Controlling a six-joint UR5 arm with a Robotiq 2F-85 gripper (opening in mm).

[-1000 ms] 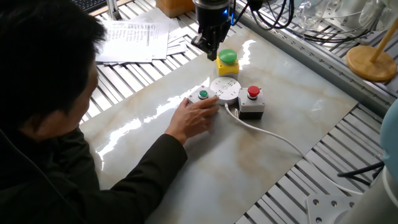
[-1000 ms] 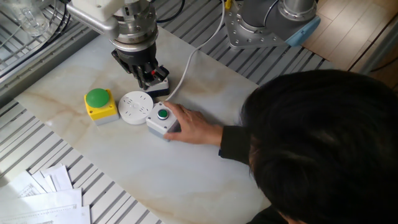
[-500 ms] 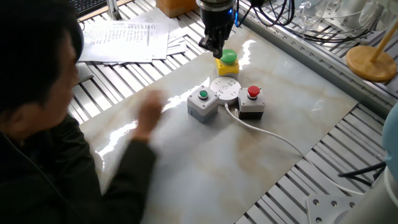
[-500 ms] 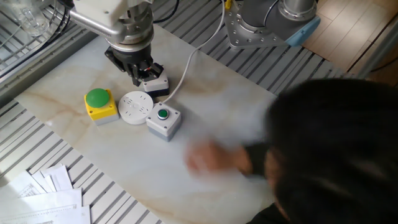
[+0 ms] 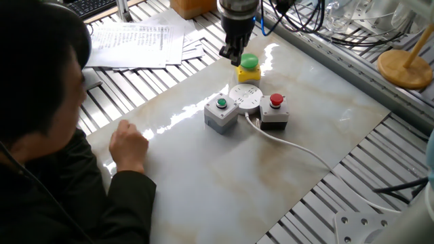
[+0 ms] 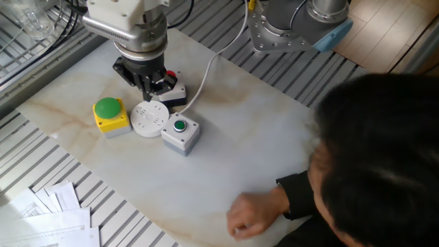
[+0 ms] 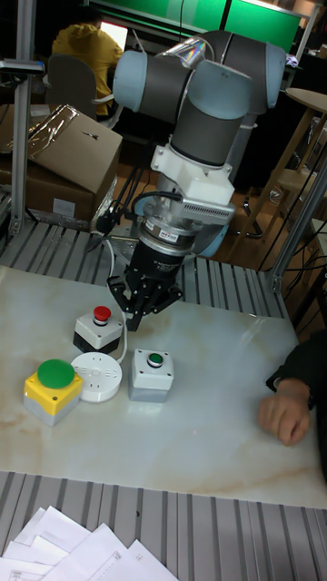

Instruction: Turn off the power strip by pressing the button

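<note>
Standing by the marble-patterned table (image 5: 224,176), I saw the power strip (image 5: 245,97), a round flat white disc with socket holes on top, lying near the middle of the slab. Its thick white cable (image 5: 291,146) left the disc at about five o'clock in one fixed view and trailed off toward the table's edge. Three button boxes crowded around it. A grey box with a green button (image 5: 221,112) touched the disc at about eight o'clock. A grey box with a red button (image 5: 274,111) sat just beside it at about four o'clock. A yellow box with a green cap (image 5: 248,66) stood near it at twelve o'clock.

From the tall fixed view the same cluster read differently: the disc (image 7: 98,376) had the yellow box (image 7: 53,389) at nine o'clock, the green-button box (image 7: 152,373) at three, and the red-button box (image 7: 98,328) at twelve.

The gripper (image 7: 136,316) hung above the cluster, pointing down, between the red-button box and the green-button box in that view and clear of the disc. Its fingers were together.

A person's hand (image 5: 129,146) rested on the slab, well apart from the boxes, loosely curled.
</note>
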